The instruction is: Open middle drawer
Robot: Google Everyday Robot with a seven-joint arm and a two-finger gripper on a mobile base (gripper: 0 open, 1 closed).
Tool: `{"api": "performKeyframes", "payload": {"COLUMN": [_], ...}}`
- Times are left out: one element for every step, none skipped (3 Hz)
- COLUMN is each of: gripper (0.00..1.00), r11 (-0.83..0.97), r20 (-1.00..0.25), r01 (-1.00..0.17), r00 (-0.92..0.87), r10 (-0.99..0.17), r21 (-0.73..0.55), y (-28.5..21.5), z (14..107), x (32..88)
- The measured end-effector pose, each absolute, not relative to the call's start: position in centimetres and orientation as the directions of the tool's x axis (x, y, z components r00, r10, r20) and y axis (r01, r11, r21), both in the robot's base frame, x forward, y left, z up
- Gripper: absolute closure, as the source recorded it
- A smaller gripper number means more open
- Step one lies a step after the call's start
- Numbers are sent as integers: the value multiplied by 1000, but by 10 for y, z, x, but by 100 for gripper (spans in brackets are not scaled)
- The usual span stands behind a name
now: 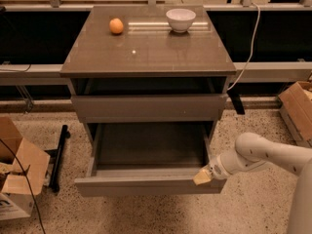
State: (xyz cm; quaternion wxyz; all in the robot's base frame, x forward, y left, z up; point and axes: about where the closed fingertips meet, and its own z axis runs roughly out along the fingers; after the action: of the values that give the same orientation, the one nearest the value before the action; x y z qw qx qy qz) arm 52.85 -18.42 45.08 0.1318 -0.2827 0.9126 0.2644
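Note:
The middle drawer is pulled well out of the grey-brown cabinet, and its dark empty box shows. Above it, the uppermost drawer front stands slightly out under the cabinet top. The lowest drawer is hidden beneath the open one. My gripper, cream-tipped on a white arm that comes in from the right, is at the right end of the middle drawer's front, against its top edge.
An orange and a white bowl sit at the back of the cabinet top. Cardboard boxes stand on the floor at left and right. A black bar lies left of the cabinet. A white cable hangs at right.

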Motion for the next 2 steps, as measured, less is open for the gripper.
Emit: {"api": "performKeyframes", "payload": {"gripper": [100, 81], "r11": [700, 699], "r20": [-390, -389], "r01": [-586, -586], "r00": [-805, -805], "r10": [-446, -447], "r21": [408, 409], "y": [-184, -183], "z": [452, 452], "x": [528, 528]}}
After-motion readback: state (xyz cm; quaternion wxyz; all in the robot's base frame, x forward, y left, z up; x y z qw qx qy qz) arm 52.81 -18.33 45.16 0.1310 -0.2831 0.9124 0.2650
